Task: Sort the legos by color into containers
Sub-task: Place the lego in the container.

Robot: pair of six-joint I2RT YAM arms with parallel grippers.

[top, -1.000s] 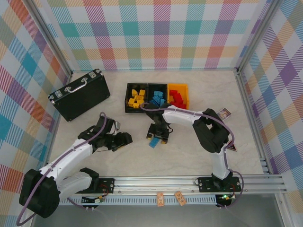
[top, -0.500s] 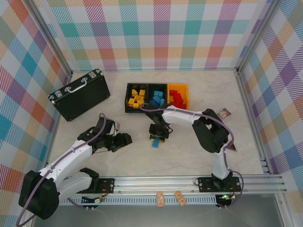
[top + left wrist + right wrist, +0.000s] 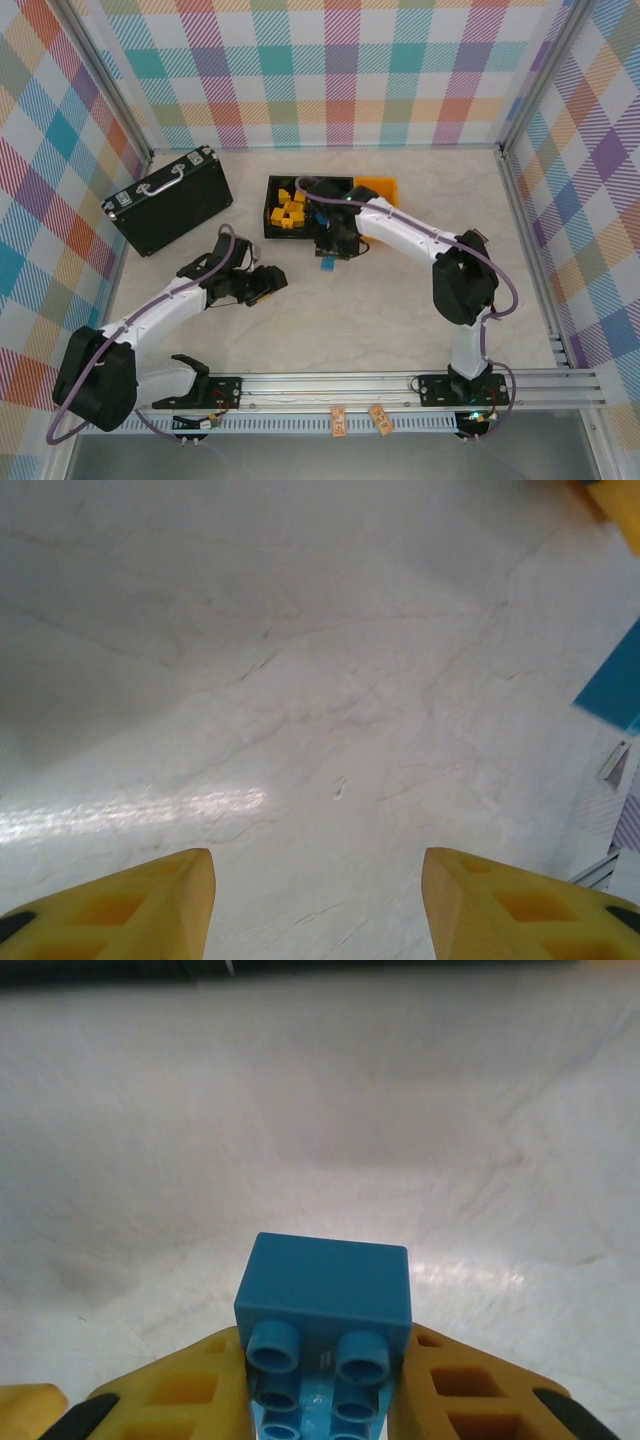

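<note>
Jaws of R gripper have just shut on blue lego and I've carried it off the table to just beside the bins, so drop's next, prob. the last; L gripper half open, empty.

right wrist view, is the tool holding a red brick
No, the brick clamped between the fingers of the right tool is blue, with its studs facing the camera.
</note>
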